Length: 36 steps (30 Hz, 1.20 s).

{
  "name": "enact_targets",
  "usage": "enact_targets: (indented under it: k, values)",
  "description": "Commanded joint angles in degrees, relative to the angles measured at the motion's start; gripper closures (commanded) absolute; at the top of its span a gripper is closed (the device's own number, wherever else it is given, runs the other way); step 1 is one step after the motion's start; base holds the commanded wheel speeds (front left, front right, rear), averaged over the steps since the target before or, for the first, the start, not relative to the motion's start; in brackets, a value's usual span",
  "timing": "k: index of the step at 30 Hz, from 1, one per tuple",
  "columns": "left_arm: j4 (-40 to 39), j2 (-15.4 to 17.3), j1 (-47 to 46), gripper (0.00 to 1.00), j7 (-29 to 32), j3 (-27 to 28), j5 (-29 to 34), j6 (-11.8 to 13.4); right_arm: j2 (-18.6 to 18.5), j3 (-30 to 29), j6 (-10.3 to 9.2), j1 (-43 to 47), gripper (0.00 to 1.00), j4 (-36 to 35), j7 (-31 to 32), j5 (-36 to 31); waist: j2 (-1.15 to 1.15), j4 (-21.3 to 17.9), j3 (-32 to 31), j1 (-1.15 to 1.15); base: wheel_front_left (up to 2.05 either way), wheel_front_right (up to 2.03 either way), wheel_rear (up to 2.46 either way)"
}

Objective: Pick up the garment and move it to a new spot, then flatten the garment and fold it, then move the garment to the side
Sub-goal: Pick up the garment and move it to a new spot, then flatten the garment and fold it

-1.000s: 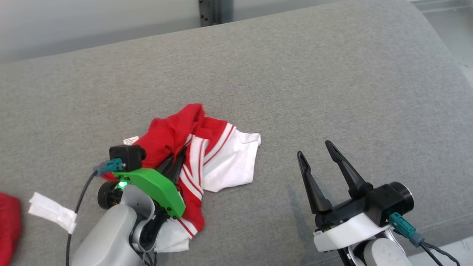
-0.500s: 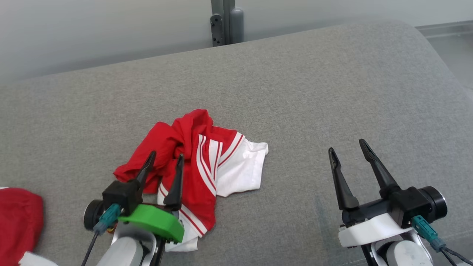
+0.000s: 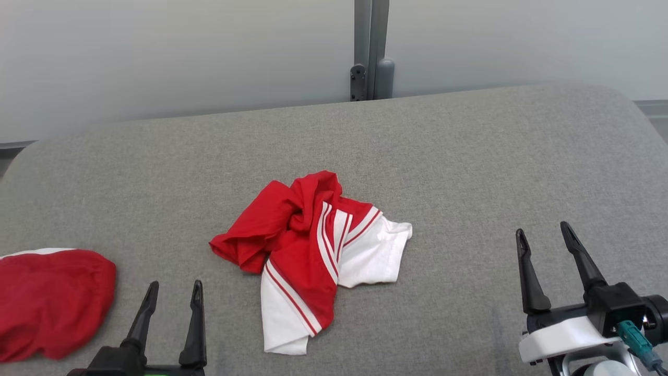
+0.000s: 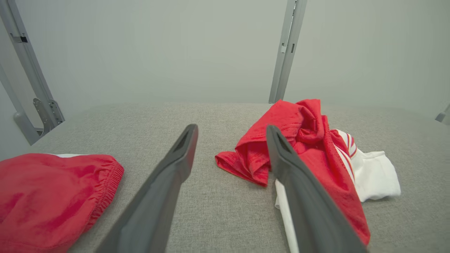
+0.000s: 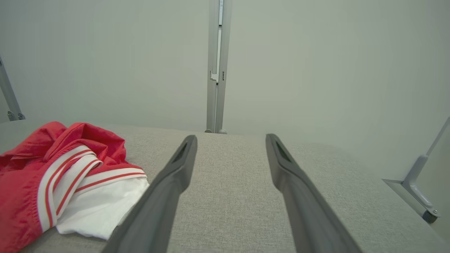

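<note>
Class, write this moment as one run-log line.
stage: flattening not started | garment: crumpled on grey cushion | left tool: open, empty | right tool: open, empty

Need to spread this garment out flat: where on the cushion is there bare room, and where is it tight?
Widest bare patch: grey cushion between the crumpled garment and the right gripper, back to the wall. Tighter on the left, between the garment, the second red cloth and the left gripper.
</note>
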Motion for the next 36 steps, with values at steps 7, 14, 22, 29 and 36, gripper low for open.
enact_targets:
  k: [7,14,22,29,36]
  values:
    - [3.6,-3.7,2.7,0.00,0.0,7.2,4.3,-4.1,0.0,0.1,-0.02,1.8,0.00,2.8,0.0,1.6,0.00,-0.2,-1.6,0.00,0.00,0.00,0.00]
    - [5.3,-5.9,2.0,0.00,0.0,10.6,7.0,-7.0,0.0,0.3,-0.02,1.6,0.00,3.3,0.0,1.9,0.00,-0.2,-1.6,0.00,0.00,0.00,0.00]
    - [5.8,-7.1,0.7,0.00,0.0,5.4,9.3,-8.7,0.0,0.6,-0.02,0.6,0.00,2.9,0.0,1.6,0.00,-0.8,-1.4,0.00,0.00,0.00,0.00]
    - [14.6,-6.2,-3.5,0.00,3.7,-10.4,8.8,-9.1,0.0,2.5,-0.02,-1.5,0.00,2.4,0.0,2.5,0.00,-3.2,0.1,0.00,0.00,0.00,0.00]
    - [26.6,-6.6,-10.8,0.00,5.9,-13.4,10.1,-7.2,0.0,4.0,-0.02,-3.5,0.00,1.5,0.0,3.6,0.00,-6.9,3.4,0.00,0.00,0.00,0.00]
